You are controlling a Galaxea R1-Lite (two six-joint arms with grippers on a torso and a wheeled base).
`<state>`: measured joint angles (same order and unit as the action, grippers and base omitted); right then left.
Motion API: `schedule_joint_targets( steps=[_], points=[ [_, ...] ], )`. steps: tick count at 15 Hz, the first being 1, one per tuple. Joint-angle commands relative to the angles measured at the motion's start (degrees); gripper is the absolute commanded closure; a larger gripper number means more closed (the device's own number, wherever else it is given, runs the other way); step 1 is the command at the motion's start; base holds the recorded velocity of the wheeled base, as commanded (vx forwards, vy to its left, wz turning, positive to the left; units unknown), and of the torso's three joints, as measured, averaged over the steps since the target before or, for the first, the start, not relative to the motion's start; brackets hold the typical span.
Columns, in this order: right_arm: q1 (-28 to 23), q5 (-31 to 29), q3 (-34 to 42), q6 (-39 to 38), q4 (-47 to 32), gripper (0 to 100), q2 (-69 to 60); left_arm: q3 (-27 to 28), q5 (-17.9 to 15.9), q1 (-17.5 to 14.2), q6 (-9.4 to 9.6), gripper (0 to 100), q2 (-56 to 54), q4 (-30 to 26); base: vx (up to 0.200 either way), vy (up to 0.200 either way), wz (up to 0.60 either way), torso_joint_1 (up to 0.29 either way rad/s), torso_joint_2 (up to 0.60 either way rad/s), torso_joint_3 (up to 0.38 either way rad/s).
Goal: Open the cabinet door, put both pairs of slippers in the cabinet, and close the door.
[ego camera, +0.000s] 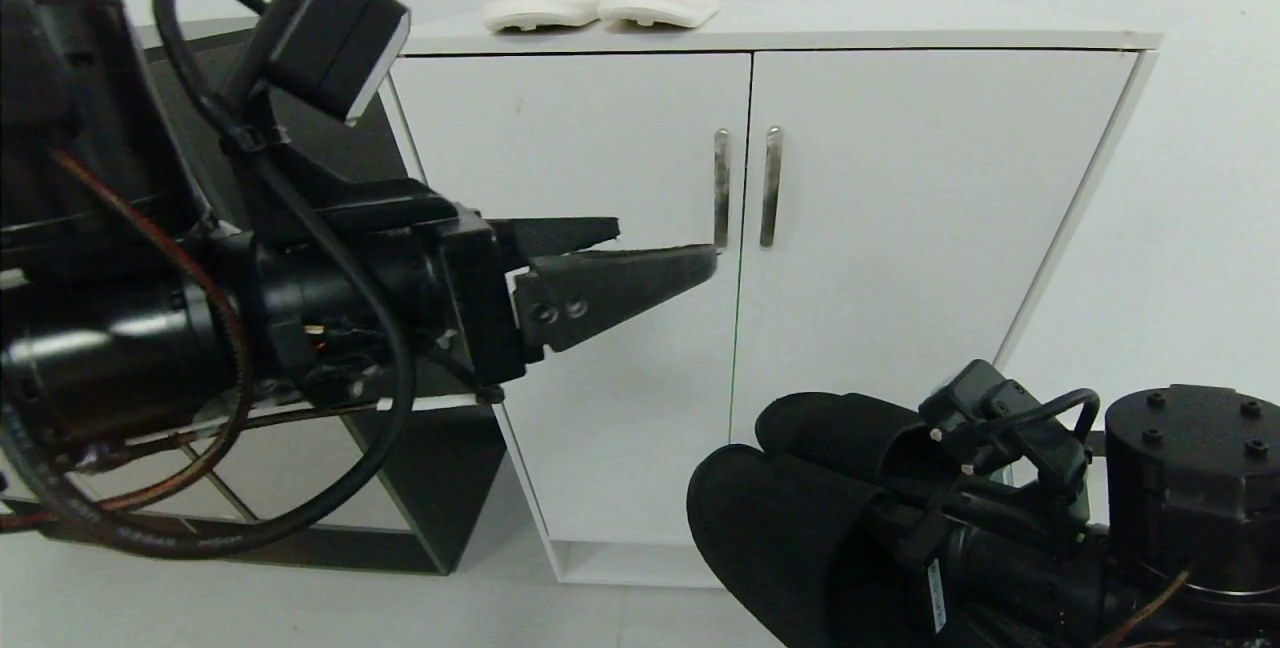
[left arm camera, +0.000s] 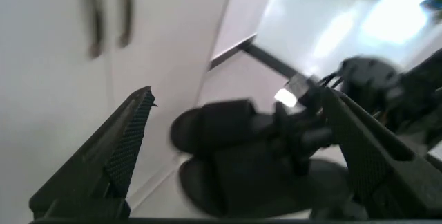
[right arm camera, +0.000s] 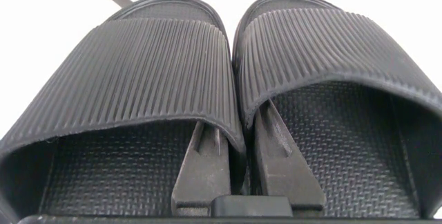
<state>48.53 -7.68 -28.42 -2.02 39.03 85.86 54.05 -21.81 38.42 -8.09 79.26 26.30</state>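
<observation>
Black left arm, looped black cable, textured wedge-shaped tool fingers, two screws.

The left tool is seen with its two ribbed fingers spread wide apart. Framed between them, farther off, a pair of black slippers is carried side by side at the end of the right arm, near the pale floor. Just beside the slippers the white cabinet is seen with both doors closed. Its two metal handles, blurred, are set upright and close together.
</observation>
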Motion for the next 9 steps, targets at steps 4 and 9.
schedule_joint_targets(
  steps=[4,9],
  points=[
    [0.51,0.56,0.38,0.0,0.16,100,1.33,11.78,-0.78,3.15,-1.4,0,10.65,-3.62,0.0,0.0,0.0,0.0,0.0,0.0],
    [0.86,0.56,0.38,-0.09,0.16,100,1.07,18.9,-3.94,4.29,-5.0,0,17.24,-4.41,0.0,0.0,0.0,0.0,0.0,0.0]
  ],
)
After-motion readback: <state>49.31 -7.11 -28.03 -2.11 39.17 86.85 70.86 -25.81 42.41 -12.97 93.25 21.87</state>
